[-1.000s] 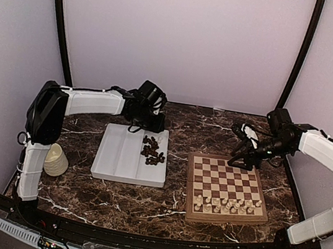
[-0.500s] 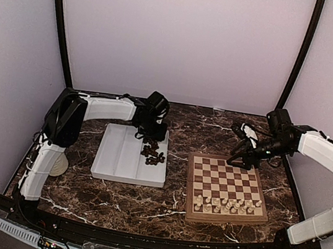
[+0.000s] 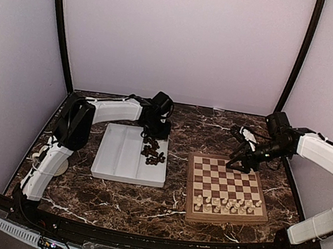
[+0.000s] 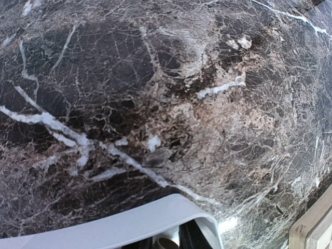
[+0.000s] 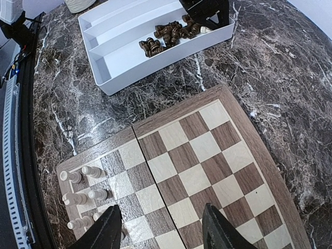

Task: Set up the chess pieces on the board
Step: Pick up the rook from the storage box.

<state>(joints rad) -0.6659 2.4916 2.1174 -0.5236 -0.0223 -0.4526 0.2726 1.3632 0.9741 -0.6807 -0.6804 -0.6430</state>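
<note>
- The dark brown chess pieces (image 3: 153, 151) lie in a loose heap in the right compartment of the white tray (image 3: 115, 154), the compartment closest to the board (image 3: 225, 174). The heap stretches along this compartment.
- The left gripper (image 3: 157, 128) hangs over the far right corner of the tray. From it, the heap lies a little toward the arm bases and below, very near.
- The jaws of the left gripper stand a little open. Its own wrist camera shows almost only the marble worktop (image 4: 155, 104) and the tray rim, and from the other views it is just a dark block.
- The pieces lie on their sides and point in different directions. They are too small to tell the long axis of any single one, so in my judgement the wrist must be turned for the one piece chosen.
- The right gripper (image 5: 163, 231) is open and holds nothing. It hovers over the far half of the board, where the squares are bare.
- The cream-white pieces (image 3: 227, 203) stand on the two near rows of the board, so the white side looks finished except for one piece still in the tray, and the dark side is not yet begun.
- The left arm is clearly nearer to the heap, and the right arm is well apart from it. The tray is to the left of the board, so a picked piece has to travel to the right, to the far rows.
</note>
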